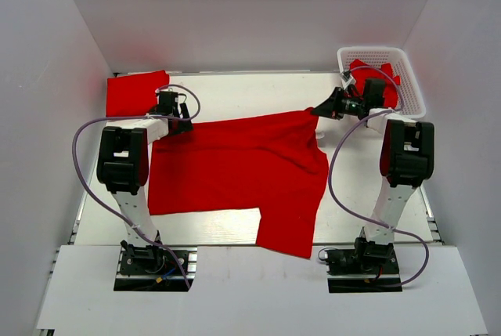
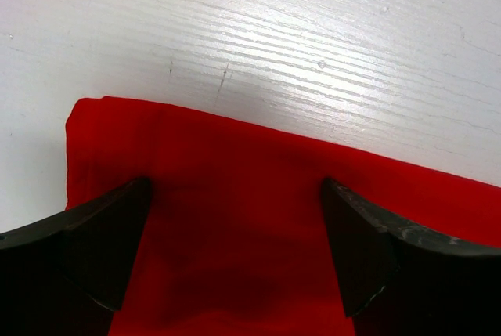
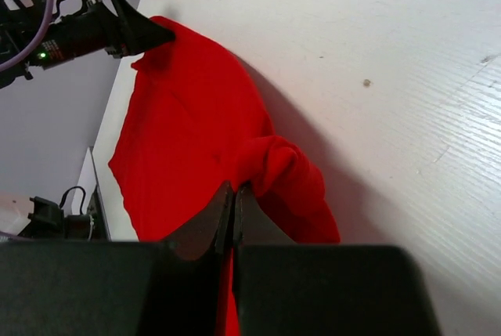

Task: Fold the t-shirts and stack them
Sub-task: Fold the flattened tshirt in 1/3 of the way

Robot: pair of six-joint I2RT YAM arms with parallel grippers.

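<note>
T-shirt (image 1: 235,168), plain red, lies spread nearly flat across the middle of the white worktop (image 1: 250,89), with one part reaching toward the near edge on the right. The right pincer (image 3: 233,211) is clamped on its far right corner, fingers pressed together and a bunched lump of cloth just beyond them. The left pincer (image 2: 235,218) stands at the far left corner with its fingers apart, over the cloth just inside the hem and gripping nothing. A folded red shirt (image 1: 133,93) sits at the far left corner of the worktop, and a white basket (image 1: 411,89) at the far right holds more red cloth (image 1: 368,70).

The step in hand looks like spreading the shirt, with the right pincer about to let go of its corner. To do it well, the right pincer should, I judge, bring its corner low over the worktop and let go gently. The far edge should then lie straight between the corners, so it neither bunches nor twists. The lump at the right grip may set a crease, so a gentle outward pull before laying down would help.

No brand, label or print shows on the T-shirt, and no writing can be read on the arms, basket or worktop
</note>
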